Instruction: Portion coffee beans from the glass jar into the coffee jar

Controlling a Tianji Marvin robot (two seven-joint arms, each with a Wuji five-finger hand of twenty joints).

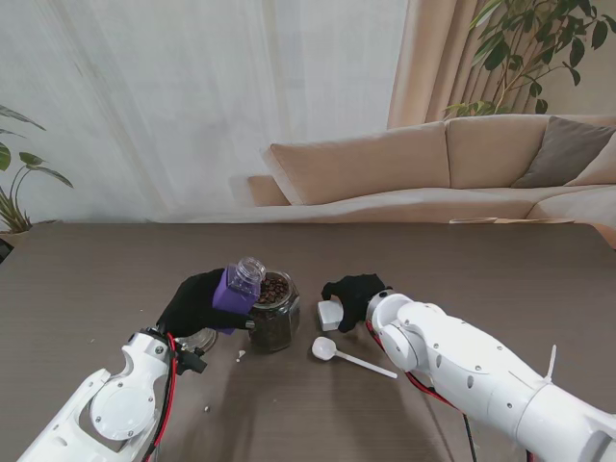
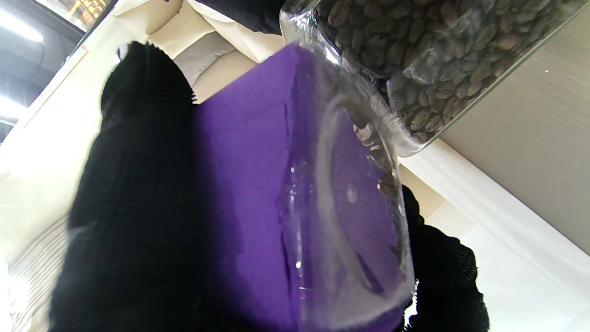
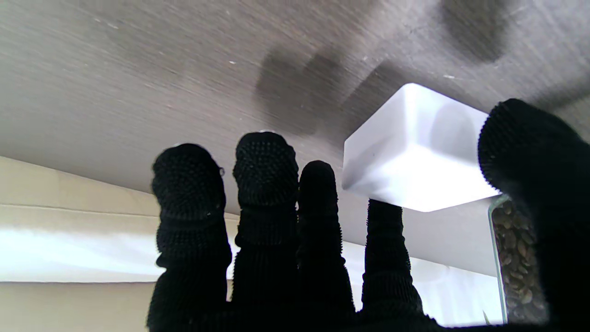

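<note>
1. Holding the coffee jar [image 1: 238,290], a small clear bottle with a purple label, the left hand [image 1: 195,303] has its black-gloved fingers wrapped round the label. The open mouth tilts to the right, up against the rim of the glass jar; in my judgement this keeps the receiving jar close to the source.
2. In the left wrist view the coffee jar [image 2: 295,193] shows only a few beans inside, so portioning appears barely begun.
3. At the centre the glass jar [image 1: 275,313] stands upright on the table [image 1: 481,260], open-topped and nearly full of dark beans, touching the coffee jar.
4. Just right of it a white lid [image 1: 330,314] is held just off the table by the right hand, probably taken off to free the jar's mouth.
5. Nearer to me lies a white scoop [image 1: 326,348], bowl to the left and handle running right, with no hand on it.
6. The right hand [image 1: 354,295] holds the lid between thumb and forefinger, with the other fingers spread.
</note>
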